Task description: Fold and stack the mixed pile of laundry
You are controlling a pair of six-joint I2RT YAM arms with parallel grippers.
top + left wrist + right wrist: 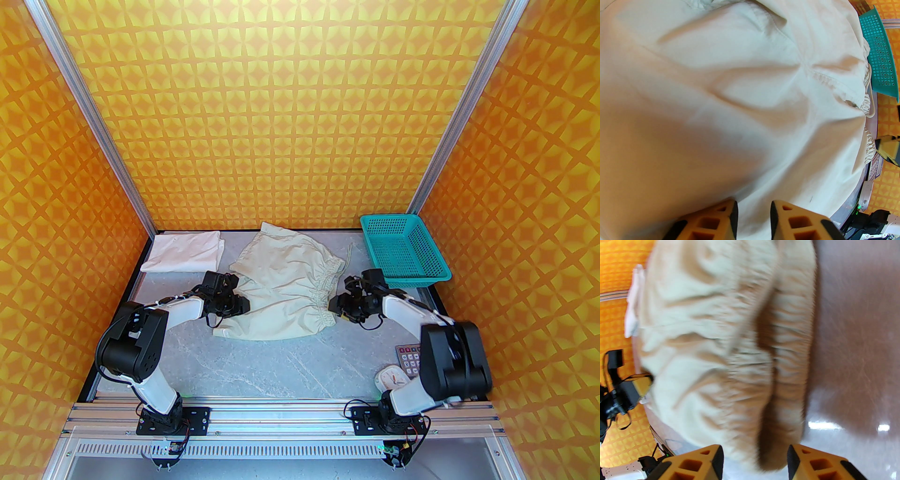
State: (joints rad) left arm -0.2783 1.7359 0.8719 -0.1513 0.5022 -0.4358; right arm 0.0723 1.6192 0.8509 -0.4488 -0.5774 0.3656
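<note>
The pale greenish-cream shorts [281, 286] lie spread across the middle of the table, with the gathered waistband [323, 288] on the right. The white T-shirt [185, 253] lies folded at the back left. My left gripper [234, 304] sits at the shorts' left edge. In the left wrist view its orange fingers [727, 219] stand a little apart over the cloth [740, 105]. My right gripper [340, 307] is at the waistband's front end, open, with the bunched elastic band [787, 371] reaching in between its fingers [712, 460].
A teal mesh basket [403, 251] stands at the back right, close behind the right wrist. A calculator [408, 358] and a small white device [391, 377] lie near the right arm's base. Patterned orange walls close in three sides.
</note>
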